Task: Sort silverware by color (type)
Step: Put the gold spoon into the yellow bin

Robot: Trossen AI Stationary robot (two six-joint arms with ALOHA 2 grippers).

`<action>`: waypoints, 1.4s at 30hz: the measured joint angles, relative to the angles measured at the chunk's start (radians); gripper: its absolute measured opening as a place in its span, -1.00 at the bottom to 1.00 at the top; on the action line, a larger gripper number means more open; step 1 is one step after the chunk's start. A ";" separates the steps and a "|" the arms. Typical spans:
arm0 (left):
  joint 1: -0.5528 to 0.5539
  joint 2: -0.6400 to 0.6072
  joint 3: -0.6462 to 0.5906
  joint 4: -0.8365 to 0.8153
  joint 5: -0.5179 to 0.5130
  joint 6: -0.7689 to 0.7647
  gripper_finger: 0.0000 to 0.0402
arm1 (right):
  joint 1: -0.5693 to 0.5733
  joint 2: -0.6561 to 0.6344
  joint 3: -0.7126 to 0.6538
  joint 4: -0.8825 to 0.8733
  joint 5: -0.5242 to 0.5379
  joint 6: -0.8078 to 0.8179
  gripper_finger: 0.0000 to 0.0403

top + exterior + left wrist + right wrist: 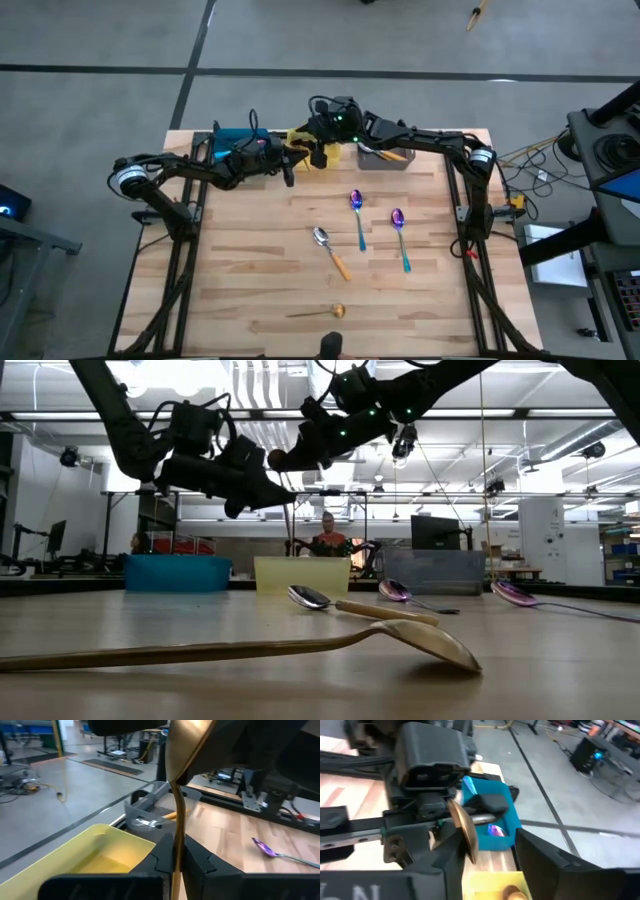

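Note:
My left gripper (289,172) is shut on a gold spoon (178,795) above the yellow bin (100,855) at the table's far edge. My right gripper (490,855) is open and meets it from the right. Its fingers stand on either side of the spoon's bowl (465,832); whether one touches it, I cannot tell. On the table lie two purple-blue spoons with teal handles (357,215) (400,236), a silver spoon with an orange handle (331,251) and another gold spoon (318,313). My left gripper pinches the gold spoon's handle (177,851) between its two fingers. The spoon stands upright across the fingers, bowl end (186,750) up and handle end hanging below them. It is lifted clear, over the yellow bin.
Three bins stand in a row at the far edge: blue (235,136) with a purple spoon in it (495,831), yellow (300,573) with a gold spoon (512,893), and gray (385,158) with orange-handled spoons. A person sits beyond the table (327,538).

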 joint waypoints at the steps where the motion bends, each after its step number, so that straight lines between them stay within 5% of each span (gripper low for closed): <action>1: 0.000 0.000 -0.001 0.000 -0.014 -0.003 -0.99 | 0.000 0.000 0.000 0.000 0.010 0.011 -0.17; 19: 0.003 -0.022 0.004 0.000 -0.330 -0.015 -1.00 | -0.001 -0.051 0.000 -0.016 0.220 0.098 0.00; 30: 0.046 -0.081 -0.002 0.116 -0.335 -0.087 -1.00 | 0.026 -0.054 -0.008 -0.196 0.266 0.163 0.00; 38: 0.052 -0.089 0.002 0.227 -0.271 -0.241 -1.00 | 0.092 -0.051 -0.078 -0.032 0.447 0.091 0.00; 42: 0.052 -0.087 0.002 0.233 -0.270 -0.304 -1.00 | 0.109 -0.033 -0.080 0.056 0.449 0.083 0.00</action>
